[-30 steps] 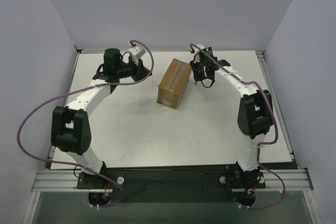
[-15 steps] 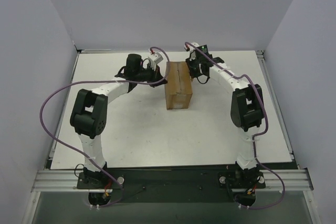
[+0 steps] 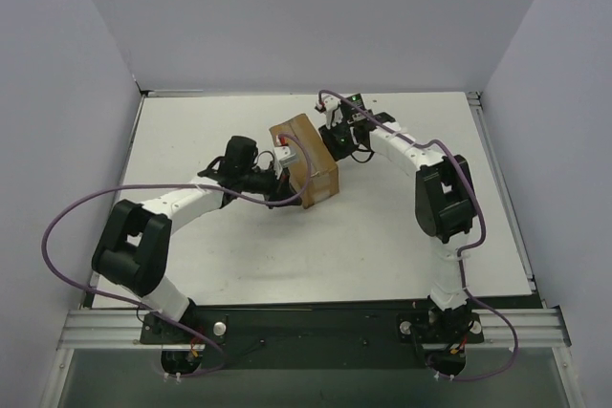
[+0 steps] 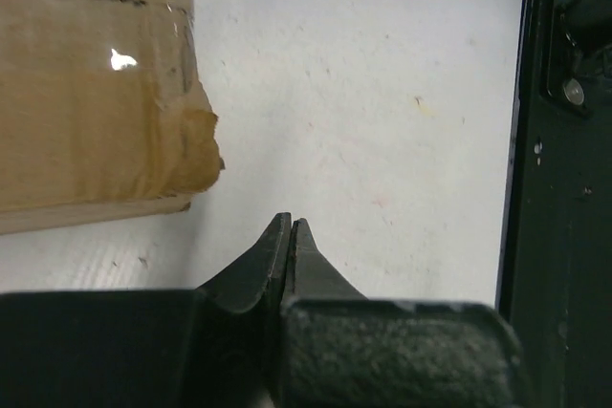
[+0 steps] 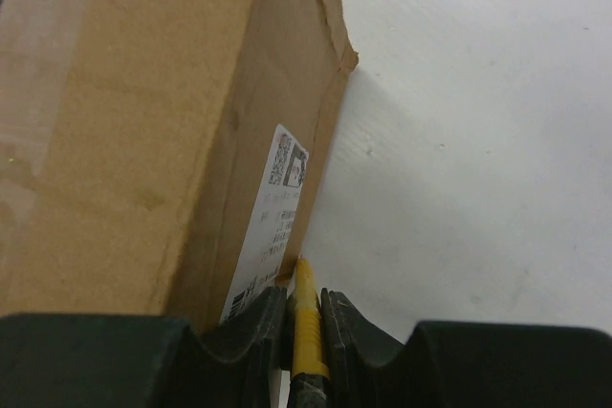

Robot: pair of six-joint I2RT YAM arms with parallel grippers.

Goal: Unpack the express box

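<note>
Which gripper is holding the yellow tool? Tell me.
The right gripper: it clamps a yellow tool by the express box. The left gripper is shut, empty.

We see a white matte worktop [image 3: 382,255], hemmed in by pale walls at the left, back and right. A black strip [image 3: 316,327] and a metal rail [image 3: 316,339] run along its near edge. Up close its surface shows faint specks and scuffs. The only thing lying on it is the express box [image 3: 304,160], a brown corrugated carton in the back-middle part, set askew to the worktop's edges. Its flaps are closed, with glossy tape [image 4: 143,7] running along the seam and wrapped over a crumpled corner. A white printed label [image 5: 273,226] sits on one side face, reaching down close to where that side meets the worktop.
</note>
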